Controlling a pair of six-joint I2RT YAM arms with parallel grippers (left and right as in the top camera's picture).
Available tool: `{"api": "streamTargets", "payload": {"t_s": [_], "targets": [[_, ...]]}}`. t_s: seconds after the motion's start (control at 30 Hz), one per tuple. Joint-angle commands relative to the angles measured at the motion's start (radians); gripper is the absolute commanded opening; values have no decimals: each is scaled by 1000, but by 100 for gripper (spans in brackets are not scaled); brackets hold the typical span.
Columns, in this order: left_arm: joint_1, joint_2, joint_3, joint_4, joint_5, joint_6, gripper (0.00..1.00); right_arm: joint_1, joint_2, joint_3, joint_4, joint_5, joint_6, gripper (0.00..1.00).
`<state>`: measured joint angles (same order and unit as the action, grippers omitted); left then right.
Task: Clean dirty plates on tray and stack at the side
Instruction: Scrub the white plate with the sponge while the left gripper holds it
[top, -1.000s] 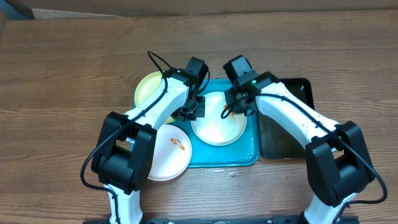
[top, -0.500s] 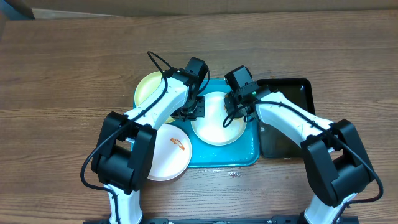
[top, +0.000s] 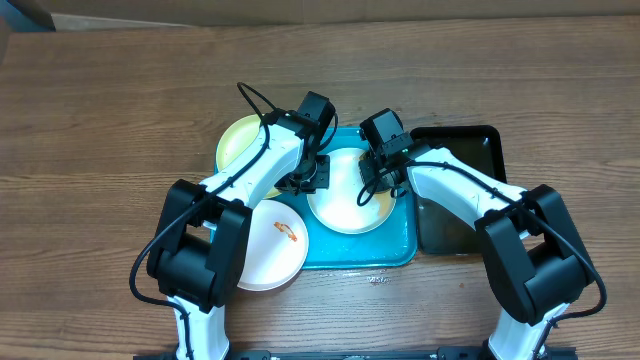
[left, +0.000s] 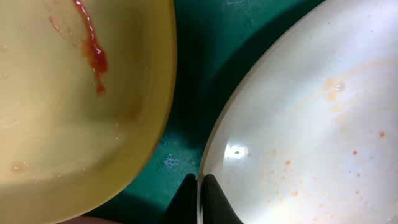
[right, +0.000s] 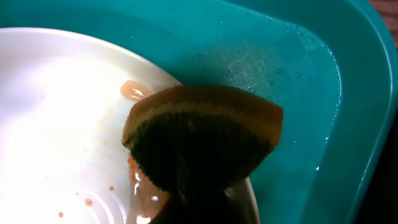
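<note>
A white plate (top: 345, 205) lies in the turquoise tray (top: 385, 248). My left gripper (top: 312, 178) is shut on this plate's left rim (left: 214, 155), fingers on either side of the edge (left: 199, 202). My right gripper (top: 375, 180) is shut on a yellow-and-dark sponge (right: 202, 134) and presses it on the plate's right part (right: 56, 112), where pinkish smears and wet drops show. The pale yellow plate (top: 240, 145) with a red smear (left: 93, 53) sits at the tray's left edge. Another white plate (top: 268, 245) with an orange smear lies on the tray's front left corner.
A black tray (top: 470, 195) stands just right of the turquoise tray, partly under my right arm. The wooden table (top: 120, 90) spreads around. The turquoise tray's floor is wet (right: 267, 68).
My right gripper with the sponge has moved down onto the plate's right part. The left gripper and the plates have stayed put.
</note>
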<state>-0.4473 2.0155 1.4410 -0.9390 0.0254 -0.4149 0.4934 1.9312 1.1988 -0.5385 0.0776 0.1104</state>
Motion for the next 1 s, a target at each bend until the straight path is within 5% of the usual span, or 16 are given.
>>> {"api": "streamTargets", "payload": {"t_s": [0.0,0.3,0.53,0.87,0.97], "targets": [[-5,-31,14,-4,2,18,4,2,20,-6,2,-12,-14,5],[-5,-31,14,-13,2,18,4,2,10,16,-18,-12,-10,10],[-5,-31,14,-13,2,18,4,2,-5,100,-125,-12,-11,38],[-4,-31,14,-6,1,19,4,2,-5,93,-146,-12,-10,36],[-4,-31,14,-6,2,18,4,2,-5,80,-124,-12,-10,22]]}}
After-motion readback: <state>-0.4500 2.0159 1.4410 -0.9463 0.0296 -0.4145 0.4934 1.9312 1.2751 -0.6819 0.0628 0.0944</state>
